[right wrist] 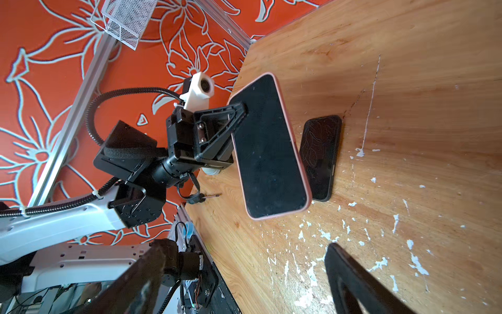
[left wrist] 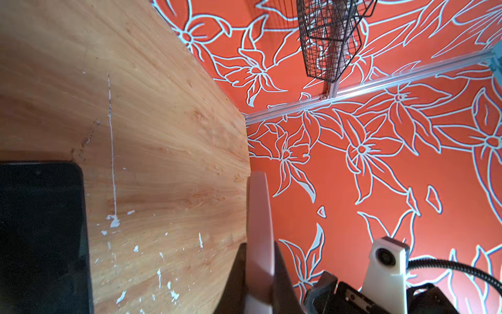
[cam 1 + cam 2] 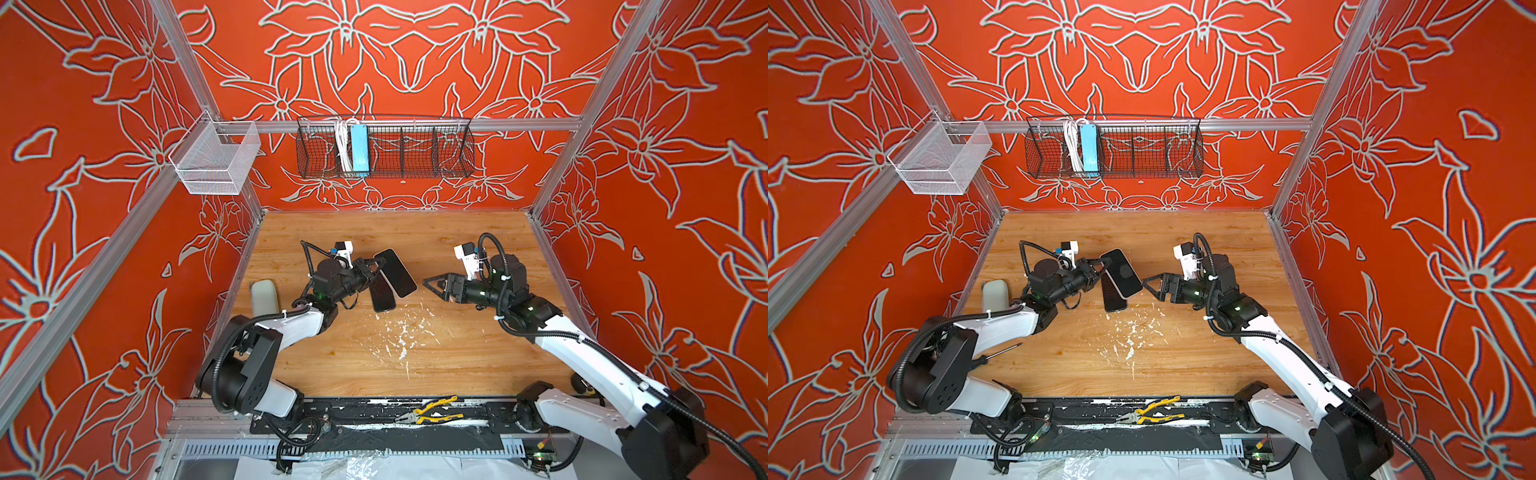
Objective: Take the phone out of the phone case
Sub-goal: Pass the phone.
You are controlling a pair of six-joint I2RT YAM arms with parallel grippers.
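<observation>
Dusty-pink, with the phone still in it, the phone case (image 3: 395, 272) (image 3: 1121, 272) is up off the wooden surface (image 3: 374, 361) in the middle of the work area. It is tilted, and the left pincer (image 3: 376, 266) (image 3: 1102, 266) is clamped on one long edge near a corner. The right wrist view shows this grip clearly: the black fingers are closed on the pink rim of the case (image 1: 271, 146). The left wrist view shows only that rim edge-on (image 2: 259, 217), between the two fingers.

Another phone (image 3: 382, 297) (image 3: 1113, 297) lies flat on the surface, outside the case. Its glossy dark screen faces up and reflects the wall pattern (image 1: 320, 157). In both top views the raised case overlaps its far end. Whether the two touch cannot be told.

The right pincer (image 3: 428, 283) (image 3: 1147, 283) hangs just beside the case on the side away from the left arm. Its jaws are spread wide and hold nothing.

White paint flecks (image 3: 401, 332) spatter the wood nearer the arm bases. A pale grey slab (image 3: 264, 297) (image 3: 995, 295) lies at the surface's left edge, partly behind the left arm. A screwdriver (image 3: 1000, 353) (image 1: 209, 195) lies near that arm. Yellow-handled pliers (image 3: 432, 411) rest on the black base rail between the arm mounts.

On the back wall, a black wire basket (image 3: 453, 149) holds a blue power strip (image 3: 359, 147). A white mesh basket (image 3: 216, 158) hangs on the frame at the left.
</observation>
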